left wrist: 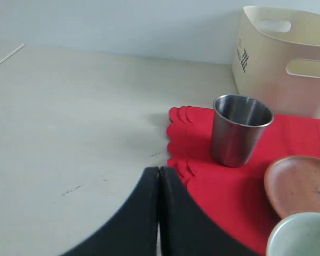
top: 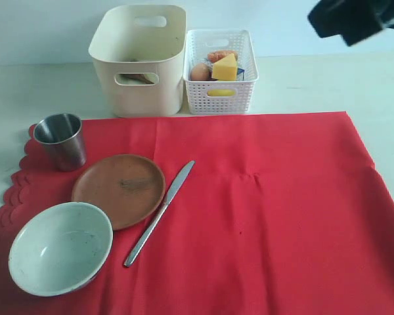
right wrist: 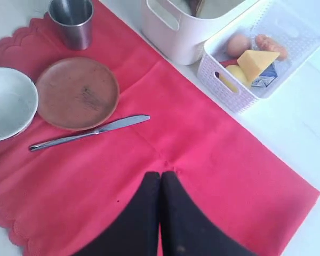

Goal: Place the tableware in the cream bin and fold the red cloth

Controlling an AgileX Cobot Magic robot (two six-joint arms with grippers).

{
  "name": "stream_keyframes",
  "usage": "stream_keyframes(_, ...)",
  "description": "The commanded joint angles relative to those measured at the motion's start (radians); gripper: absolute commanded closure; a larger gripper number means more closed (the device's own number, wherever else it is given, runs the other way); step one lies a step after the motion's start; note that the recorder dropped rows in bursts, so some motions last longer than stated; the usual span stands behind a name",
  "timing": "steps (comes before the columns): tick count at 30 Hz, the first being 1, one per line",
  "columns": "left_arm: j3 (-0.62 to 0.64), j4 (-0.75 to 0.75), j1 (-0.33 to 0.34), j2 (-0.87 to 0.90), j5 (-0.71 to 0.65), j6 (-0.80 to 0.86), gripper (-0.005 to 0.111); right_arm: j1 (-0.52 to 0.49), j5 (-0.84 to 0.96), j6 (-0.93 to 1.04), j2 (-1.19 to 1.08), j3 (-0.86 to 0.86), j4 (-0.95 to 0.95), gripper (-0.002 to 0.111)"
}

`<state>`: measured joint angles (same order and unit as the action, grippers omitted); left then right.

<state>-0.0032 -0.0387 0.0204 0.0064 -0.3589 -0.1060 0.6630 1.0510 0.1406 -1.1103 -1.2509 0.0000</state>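
The red cloth (top: 269,216) lies flat, its scalloped edge at the left. On it stand the steel cup (top: 60,140), the brown plate (top: 118,189), the pale bowl (top: 60,247) and the metal knife (top: 159,213). The cream bin (top: 138,59) stands behind the cloth; something brown shows through its handle cut-out. Spoon and chopsticks are not clearly seen. My left gripper (left wrist: 159,169) is shut and empty, over bare table beside the scalloped edge, short of the cup (left wrist: 240,130). My right gripper (right wrist: 161,173) is shut and empty, high above the cloth (right wrist: 213,160).
The white lattice basket (top: 221,72) holds the egg, cheese wedge, sausage and carton, right of the cream bin. A dark part of the right arm (top: 354,18) hangs at the top right. Pale table (top: 315,82) surrounds the cloth.
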Motion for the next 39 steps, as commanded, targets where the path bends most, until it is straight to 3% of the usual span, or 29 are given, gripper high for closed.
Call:
stream_keyframes(1,0.003,-0.003,0.0,-0.006,0.007,-0.003,0.107,-0.001,-0.057,-0.015,0.197,0.125,-0.007,0.108)
stream_keyframes(19,0.003,-0.003,0.0,-0.006,0.007,-0.002,0.107,-0.001,-0.199,-0.141,0.905,0.612,0.02,0.108)
stream_keyframes(33,0.003,-0.003,0.0,-0.006,0.007,-0.002,0.107,-0.001,-0.609,-0.141,1.005,0.908,-0.011,0.108)
stream_keyframes(39,0.003,-0.003,0.0,-0.006,0.007,-0.004,0.107,-0.001,-0.633,-0.141,1.005,0.997,-0.019,0.108)
